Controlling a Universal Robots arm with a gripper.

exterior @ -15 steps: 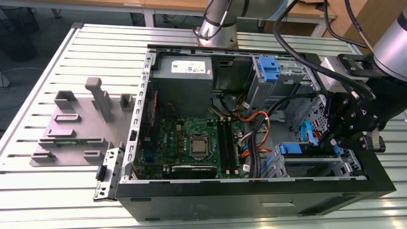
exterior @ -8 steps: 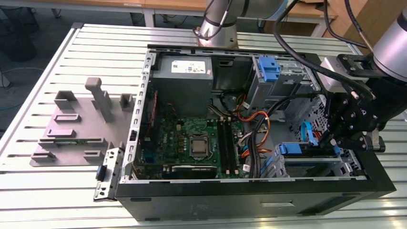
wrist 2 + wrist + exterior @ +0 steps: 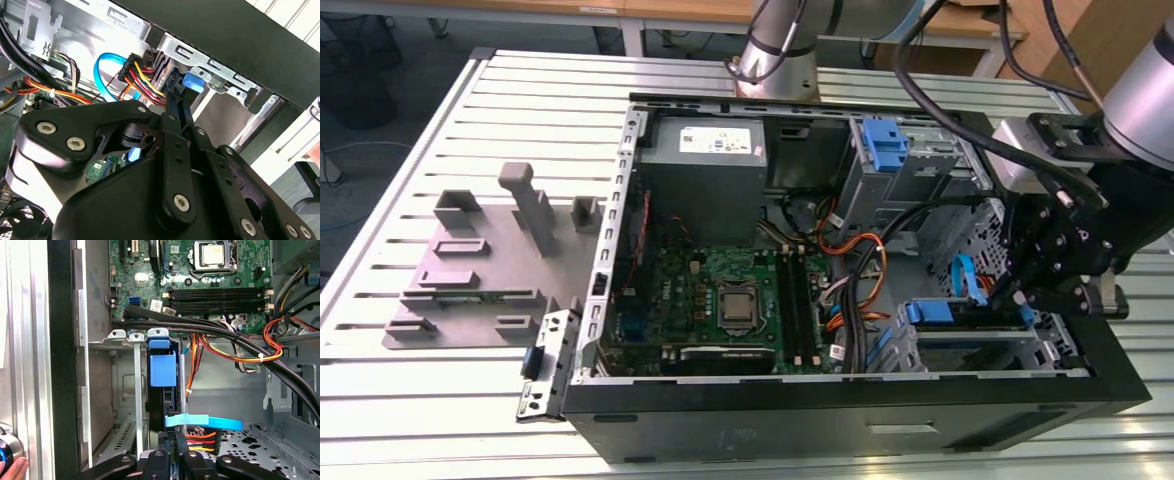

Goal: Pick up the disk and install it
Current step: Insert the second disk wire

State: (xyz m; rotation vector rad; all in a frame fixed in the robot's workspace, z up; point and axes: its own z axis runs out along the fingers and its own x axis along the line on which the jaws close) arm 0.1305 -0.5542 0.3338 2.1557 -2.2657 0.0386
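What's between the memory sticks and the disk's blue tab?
A bundle of black cables crosses there, seen in the first wrist view: memory sticks on one side, the disk on the other. The stretch is not bare.

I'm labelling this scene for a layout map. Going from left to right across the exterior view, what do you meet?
Grey fixture → motherboard → orange wires → gripper.
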